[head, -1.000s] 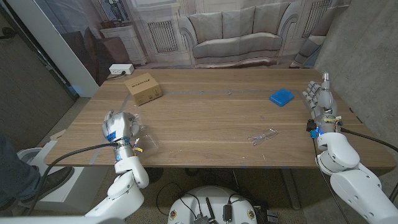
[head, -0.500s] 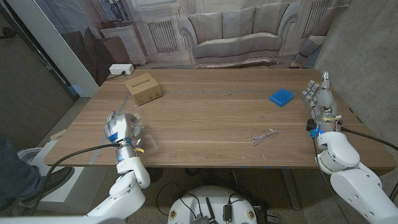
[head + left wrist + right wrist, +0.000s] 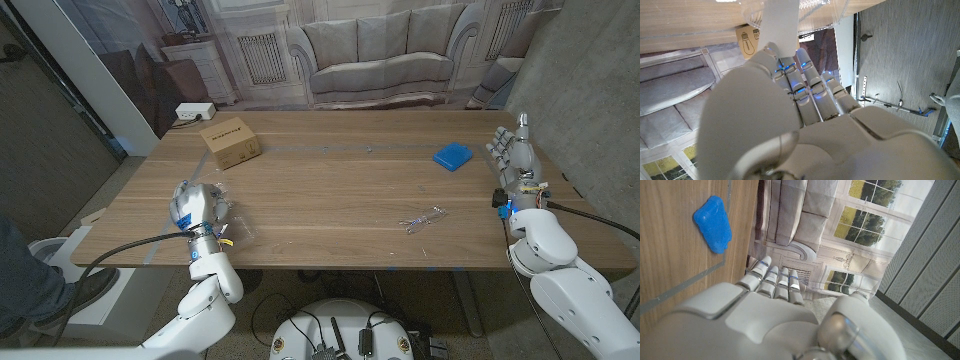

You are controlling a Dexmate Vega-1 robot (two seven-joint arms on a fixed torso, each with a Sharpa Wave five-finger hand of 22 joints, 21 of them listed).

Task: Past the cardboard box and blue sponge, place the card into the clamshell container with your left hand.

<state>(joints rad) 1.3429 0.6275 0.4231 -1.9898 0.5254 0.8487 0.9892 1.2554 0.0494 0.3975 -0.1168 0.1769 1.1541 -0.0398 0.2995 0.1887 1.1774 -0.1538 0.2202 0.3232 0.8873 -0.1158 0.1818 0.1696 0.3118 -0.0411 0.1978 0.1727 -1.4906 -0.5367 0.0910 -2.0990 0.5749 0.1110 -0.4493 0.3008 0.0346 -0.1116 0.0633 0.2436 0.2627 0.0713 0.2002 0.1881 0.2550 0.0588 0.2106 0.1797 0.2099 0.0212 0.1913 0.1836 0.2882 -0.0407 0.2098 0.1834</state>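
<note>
White card (image 3: 782, 24), a flat pale rectangle, stands up from the fingertips of the left hand (image 3: 192, 207), which pinches its lower edge; in the left wrist view its upper part lies against the clear plastic clamshell container (image 3: 815, 11). In the head view that clear container (image 3: 232, 224) sits near the front left edge of the wooden counter (image 3: 330, 190), touching the left hand, with the card itself too small to pick out there. The brown cardboard box (image 3: 230, 142) rests farther back on the counter from the clamshell, close behind it, toward the rear left corner; a yellowish printed face of it (image 3: 747, 36) shows past the fingers in the left wrist view. The blue sponge (image 3: 452, 155) lies far across the counter from the clamshell, near the right edge, and appears again in the right wrist view (image 3: 714, 223). Just beside the sponge, the right hand (image 3: 512, 158) is held in the air above the counter's right side, fingers straight and together, holding nothing. A small tangle of wire (image 3: 421, 219) lies between the clamshell and the right hand.
</note>
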